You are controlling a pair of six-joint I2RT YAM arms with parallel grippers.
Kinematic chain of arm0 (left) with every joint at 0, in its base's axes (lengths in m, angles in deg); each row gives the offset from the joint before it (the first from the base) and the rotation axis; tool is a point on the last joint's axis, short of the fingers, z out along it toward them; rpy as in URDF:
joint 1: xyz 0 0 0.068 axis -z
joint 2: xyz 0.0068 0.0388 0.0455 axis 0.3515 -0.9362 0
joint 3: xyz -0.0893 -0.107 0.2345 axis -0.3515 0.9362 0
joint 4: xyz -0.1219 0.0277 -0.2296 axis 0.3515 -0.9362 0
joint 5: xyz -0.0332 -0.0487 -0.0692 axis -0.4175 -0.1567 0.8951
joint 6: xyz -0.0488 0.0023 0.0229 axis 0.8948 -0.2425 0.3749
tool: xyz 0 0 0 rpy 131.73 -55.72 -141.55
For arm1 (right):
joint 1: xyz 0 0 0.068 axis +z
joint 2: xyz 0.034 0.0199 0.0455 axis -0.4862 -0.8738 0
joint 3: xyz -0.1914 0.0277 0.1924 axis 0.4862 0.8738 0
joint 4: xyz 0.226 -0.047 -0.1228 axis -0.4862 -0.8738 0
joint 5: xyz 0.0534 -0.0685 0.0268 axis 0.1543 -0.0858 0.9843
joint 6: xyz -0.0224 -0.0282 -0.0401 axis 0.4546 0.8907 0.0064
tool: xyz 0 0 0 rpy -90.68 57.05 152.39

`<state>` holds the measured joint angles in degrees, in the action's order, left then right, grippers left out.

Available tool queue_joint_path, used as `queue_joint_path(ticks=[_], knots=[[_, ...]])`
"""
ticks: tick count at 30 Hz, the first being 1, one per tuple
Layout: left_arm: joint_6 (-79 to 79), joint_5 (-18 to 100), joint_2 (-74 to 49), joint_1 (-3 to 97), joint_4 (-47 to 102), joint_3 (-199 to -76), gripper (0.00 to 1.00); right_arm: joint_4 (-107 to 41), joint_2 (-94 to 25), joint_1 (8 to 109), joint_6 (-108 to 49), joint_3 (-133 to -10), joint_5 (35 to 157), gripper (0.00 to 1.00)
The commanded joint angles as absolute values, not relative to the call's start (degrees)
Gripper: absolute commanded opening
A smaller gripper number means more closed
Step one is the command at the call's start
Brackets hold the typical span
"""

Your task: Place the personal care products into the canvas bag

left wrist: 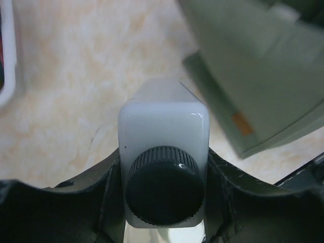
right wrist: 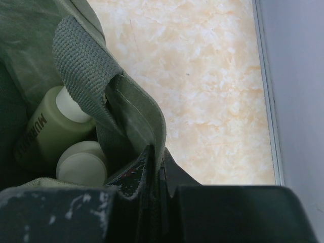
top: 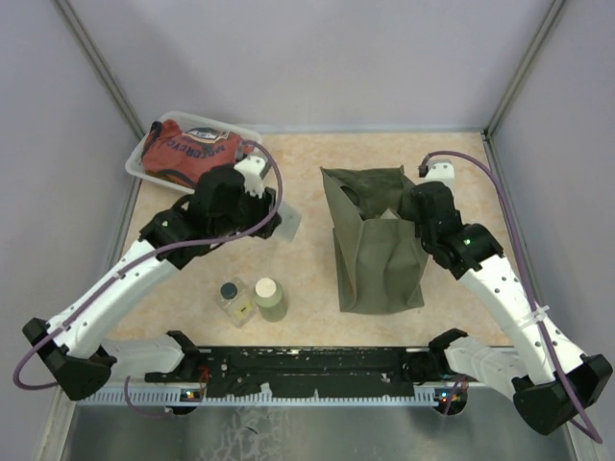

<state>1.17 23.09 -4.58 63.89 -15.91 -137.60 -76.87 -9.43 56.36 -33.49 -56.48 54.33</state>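
Observation:
My left gripper point(top: 274, 216) is shut on a white bottle with a dark cap point(top: 289, 224), left of the olive-green canvas bag point(top: 375, 252). In the left wrist view the gripper point(left wrist: 163, 169) grips this bottle point(left wrist: 163, 126) at both sides, with the bag point(left wrist: 253, 66) at the upper right. My right gripper point(top: 411, 206) is shut on the bag's right rim point(right wrist: 147, 121); in its wrist view the gripper point(right wrist: 161, 164) pinches the fabric. Inside the bag lie an olive-green MURRAYLE bottle point(right wrist: 45, 132) and a cream-beige bottle point(right wrist: 81, 166). A clear dark-capped bottle point(top: 233, 299) and an olive-green cream-capped bottle point(top: 269, 299) stand on the table.
A shallow clear plastic tray point(top: 137, 157) with a red printed cloth bundle point(top: 190, 154) sits at the back left, just behind my left wrist. The table's metal edge point(right wrist: 266, 101) runs close on the right of the bag.

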Motion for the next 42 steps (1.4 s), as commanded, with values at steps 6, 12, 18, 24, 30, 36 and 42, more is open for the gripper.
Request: queue_joint_path(ticks=[6, 12, 18, 24, 30, 36, 42], knots=[[-5.4, 41.1, -4.2, 64.0, 8.6, -150.6, 0.0, -79.7, -8.3, 56.6, -33.5, -55.9, 52.8, 0.0], [-5.6, 47.1, -10.4, 64.0, 18.9, -152.2, 0.0, -80.0, -8.2, 56.6, -33.5, -55.9, 52.7, 0.0], [-5.8, 51.4, -20.0, 64.3, 26.1, -156.2, 0.0, -80.1, -7.8, 56.6, -33.7, -56.0, 53.0, 0.0], [-9.0, 53.1, -26.7, 65.3, 29.2, -160.3, 0.0, -80.4, -7.6, 56.6, -33.6, -55.8, 53.1, 0.0], [-11.3, 60.1, -29.2, 66.5, 25.0, -162.4, 0.0, -80.5, -7.6, 56.6, -33.7, -55.9, 52.8, 0.0], [-12.7, 64.1, -28.9, 70.9, 20.1, -160.3, 0.0, -80.6, -8.8, 56.6, -33.7, -56.0, 52.9, 0.0], [-14.7, 62.2, -30.3, 74.6, 17.6, -158.7, 0.0, -80.2, -8.9, 56.6, -33.9, -56.0, 53.1, 0.0]])
